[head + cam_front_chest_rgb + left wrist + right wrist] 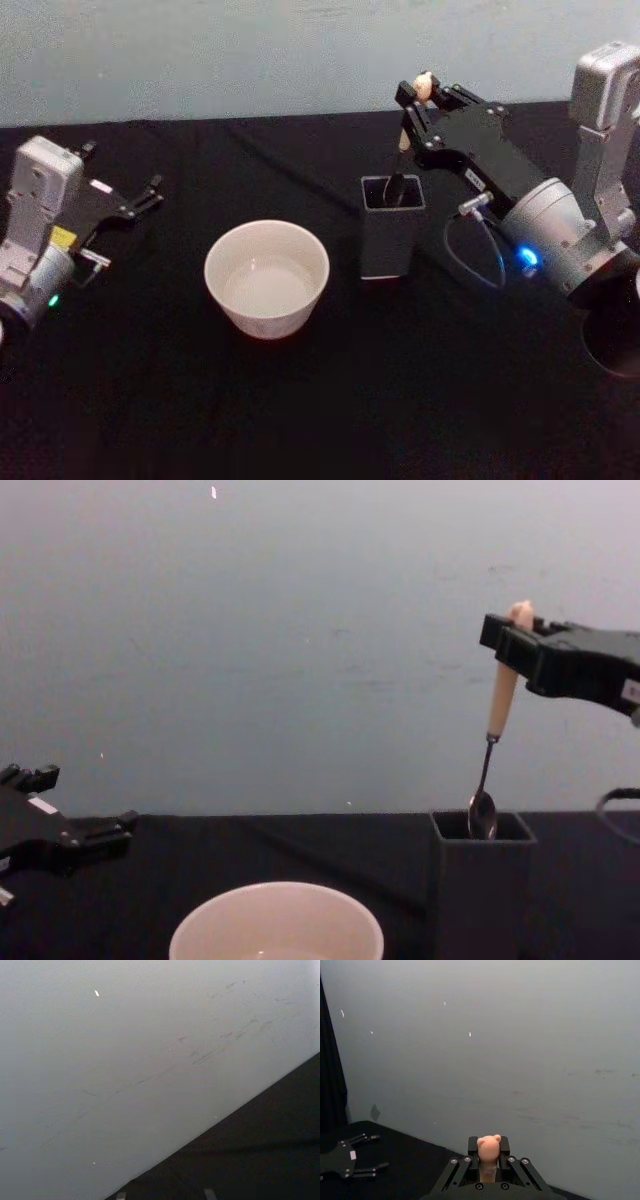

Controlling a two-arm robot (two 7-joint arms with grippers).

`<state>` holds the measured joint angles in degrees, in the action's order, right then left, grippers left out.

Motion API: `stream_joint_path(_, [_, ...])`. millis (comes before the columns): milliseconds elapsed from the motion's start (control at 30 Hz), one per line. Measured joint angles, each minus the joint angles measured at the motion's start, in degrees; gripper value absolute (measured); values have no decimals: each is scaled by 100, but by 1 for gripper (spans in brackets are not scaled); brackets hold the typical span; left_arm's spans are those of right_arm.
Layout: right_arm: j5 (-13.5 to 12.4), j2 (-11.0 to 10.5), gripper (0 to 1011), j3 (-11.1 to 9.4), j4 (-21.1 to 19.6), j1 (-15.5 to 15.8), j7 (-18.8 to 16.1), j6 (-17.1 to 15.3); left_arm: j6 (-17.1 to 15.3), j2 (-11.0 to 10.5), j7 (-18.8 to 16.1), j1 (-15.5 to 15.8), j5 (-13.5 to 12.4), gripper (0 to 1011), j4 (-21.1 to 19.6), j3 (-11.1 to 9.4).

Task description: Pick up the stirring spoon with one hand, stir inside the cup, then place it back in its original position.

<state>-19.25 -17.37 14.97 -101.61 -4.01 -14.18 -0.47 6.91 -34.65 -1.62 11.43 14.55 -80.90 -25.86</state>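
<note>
My right gripper [512, 640] is shut on the pale beige handle of the stirring spoon [500, 702], just under its knob. The spoon [404, 140] hangs upright, its metal bowl level with the square mouth of the dark grey holder box [480, 882]. In the right wrist view the knob of the spoon [489, 1147] pokes up between the fingers of my right gripper [489, 1156]. The cream-white cup [267, 277] stands left of the box [391, 240], with pale liquid inside. My left gripper [143, 198] rests open at the table's left side, apart from everything.
The table is covered by a black cloth [320, 400], and a pale wall rises behind it. A dark round object [612, 340] sits at the right edge, under my right arm. There is free cloth in front of the cup and box.
</note>
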Motion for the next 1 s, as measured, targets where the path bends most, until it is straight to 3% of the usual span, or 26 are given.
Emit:
stream_joint_path(600, [244,16,226,133,402,95,-131,-54,0,0,0,0,0,1001,0,0])
stream_joint_path(1000, [596,140,227,224,878,-3,-74,41,0,0,0,0,0,1001,0,0])
